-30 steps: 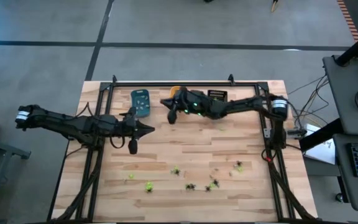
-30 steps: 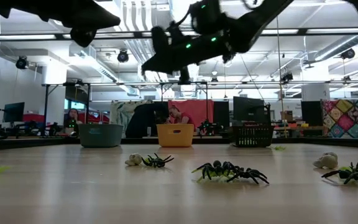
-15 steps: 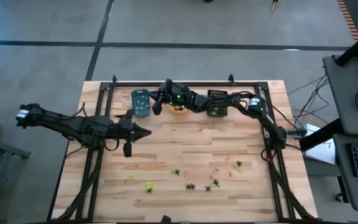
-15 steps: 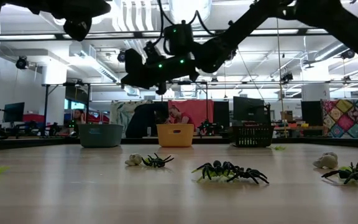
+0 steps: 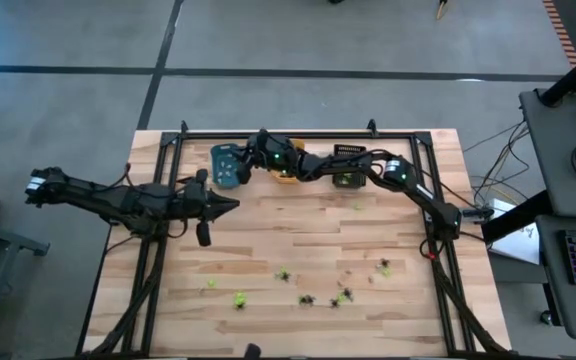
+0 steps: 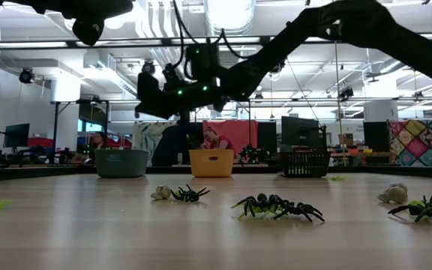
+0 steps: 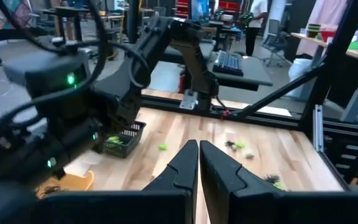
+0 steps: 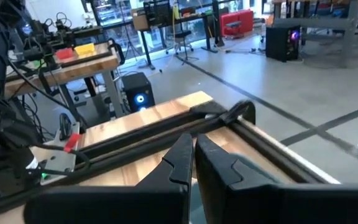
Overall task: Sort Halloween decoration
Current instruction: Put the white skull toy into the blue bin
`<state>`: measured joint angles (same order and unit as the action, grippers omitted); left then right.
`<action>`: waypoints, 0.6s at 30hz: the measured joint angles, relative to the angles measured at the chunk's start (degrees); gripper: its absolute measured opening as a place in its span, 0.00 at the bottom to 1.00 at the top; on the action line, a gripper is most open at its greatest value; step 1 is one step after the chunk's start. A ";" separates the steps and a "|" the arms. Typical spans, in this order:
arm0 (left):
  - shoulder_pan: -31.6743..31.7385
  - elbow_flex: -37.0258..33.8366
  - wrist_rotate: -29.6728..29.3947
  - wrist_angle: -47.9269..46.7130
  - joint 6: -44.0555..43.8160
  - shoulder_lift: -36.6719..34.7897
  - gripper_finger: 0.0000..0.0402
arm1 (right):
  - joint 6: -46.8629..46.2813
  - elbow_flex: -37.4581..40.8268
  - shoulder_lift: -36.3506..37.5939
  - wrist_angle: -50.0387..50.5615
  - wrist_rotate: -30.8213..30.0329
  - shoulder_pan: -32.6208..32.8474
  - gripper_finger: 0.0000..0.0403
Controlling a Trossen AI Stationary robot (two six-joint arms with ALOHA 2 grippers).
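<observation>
A: High view: right gripper has swung along the far edge of the table, from over the orange tray to above the blue tray. Fingers pinched together; can't tell if anything's between them.

B: Left?

A: Left gripper hangs over the left half of the table, jaws together, nothing in them. Barely shifted.

B: Spiders?

A: Halloween decoration is scattered along the near edge, well apart from both grippers. One green piece lies mid-table, nearer the black tray.

B: Low view?

A: Right gripper sits high over the blue tray; the black spiders lie on the wood in front, untouched.

B: Wrists?

A: Left wrist: fingers closed, a few pieces far ahead. Right wrist: fingers closed above the blue tray, no decoration in sight.

B: Meaning?

A: Looks like a drop-off pass at the blue tray; some of the sorting is left.
</observation>
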<state>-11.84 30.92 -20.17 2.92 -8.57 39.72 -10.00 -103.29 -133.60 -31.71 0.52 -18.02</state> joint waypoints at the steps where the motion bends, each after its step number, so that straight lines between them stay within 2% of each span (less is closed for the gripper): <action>1: -0.02 0.00 -0.13 0.04 0.00 0.18 0.00 | -0.44 -0.71 -0.89 0.01 0.01 0.11 0.02; 10: -0.02 0.00 -0.30 -0.01 0.06 0.68 0.00 | -2.23 -5.75 -4.68 3.69 0.90 0.64 0.05; 18: -0.02 0.00 -0.33 0.01 -0.04 0.85 0.00 | -3.63 -6.20 -4.92 5.47 1.00 0.64 0.22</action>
<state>-11.86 30.92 -20.49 2.93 -8.61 40.57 -13.63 -109.49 -138.52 -26.24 1.52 -17.39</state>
